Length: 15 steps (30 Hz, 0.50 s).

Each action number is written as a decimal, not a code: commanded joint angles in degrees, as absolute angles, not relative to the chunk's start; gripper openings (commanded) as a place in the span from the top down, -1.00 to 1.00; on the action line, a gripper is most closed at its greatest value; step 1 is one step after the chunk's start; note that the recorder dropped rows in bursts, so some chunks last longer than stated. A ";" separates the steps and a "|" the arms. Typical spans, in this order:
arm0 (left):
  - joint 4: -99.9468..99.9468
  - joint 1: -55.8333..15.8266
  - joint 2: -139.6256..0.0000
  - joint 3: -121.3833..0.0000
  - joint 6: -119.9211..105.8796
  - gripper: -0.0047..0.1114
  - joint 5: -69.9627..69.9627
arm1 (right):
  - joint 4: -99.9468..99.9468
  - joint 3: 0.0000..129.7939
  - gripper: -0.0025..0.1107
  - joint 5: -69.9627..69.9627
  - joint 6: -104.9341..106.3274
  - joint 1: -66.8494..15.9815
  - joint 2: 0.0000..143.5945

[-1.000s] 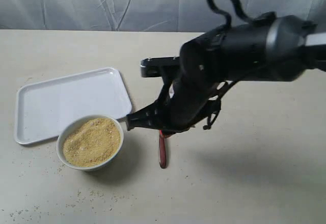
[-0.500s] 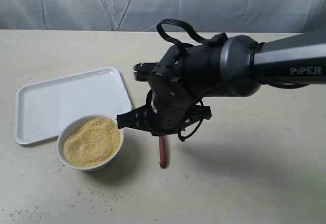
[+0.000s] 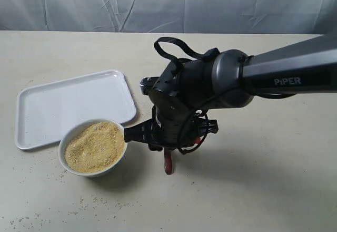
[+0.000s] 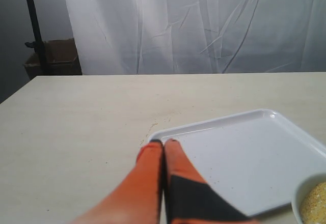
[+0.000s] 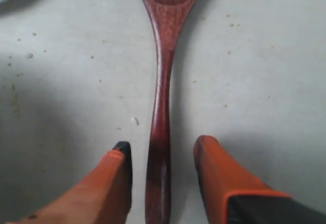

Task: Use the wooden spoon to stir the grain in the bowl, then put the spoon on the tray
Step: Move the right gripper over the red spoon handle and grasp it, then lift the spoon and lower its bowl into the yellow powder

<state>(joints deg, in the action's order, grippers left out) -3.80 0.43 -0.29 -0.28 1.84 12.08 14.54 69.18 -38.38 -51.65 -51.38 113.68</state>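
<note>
The wooden spoon (image 5: 160, 107) lies flat on the table, its handle end showing just below the right arm. My right gripper (image 5: 162, 150) is open, one orange finger on each side of the handle, neither touching it. The white bowl (image 3: 71, 133) of yellow-tan grain (image 3: 96, 146) stands left of the spoon. Behind the bowl lies the white tray (image 3: 68, 105), with nothing on it. My left gripper (image 4: 163, 142) is shut on nothing, its tips pointing at a corner of the tray (image 4: 254, 158). A bit of the bowl (image 4: 300, 196) shows at the edge of the left wrist view.
Stray grain specks (image 3: 89, 203) lie scattered on the table in front of the bowl. The bulky right arm (image 3: 210, 84) hangs over the middle of the table, hiding the spoon's head in the exterior view. A white curtain (image 3: 168, 2) closes off the back.
The right arm has come down over the spoon, bringing its open fingers to either side of the handle. Bowl, tray and spoon have not moved.
</note>
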 commanded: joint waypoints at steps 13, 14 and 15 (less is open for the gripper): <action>-3.85 0.48 0.00 0.00 1.90 0.91 11.86 | 13.91 69.81 0.97 -41.93 -47.80 -51.45 113.75; -3.85 0.48 0.00 0.00 1.90 0.91 11.86 | 15.07 70.23 0.97 -43.12 -46.81 -51.33 112.58; -3.85 0.48 0.00 0.00 1.90 0.91 11.86 | 16.33 70.63 0.97 -44.10 -46.25 -51.33 111.51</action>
<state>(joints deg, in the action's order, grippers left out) -3.80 0.43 -0.29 -0.28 1.84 12.08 14.26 69.43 -41.22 -49.05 -51.38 114.78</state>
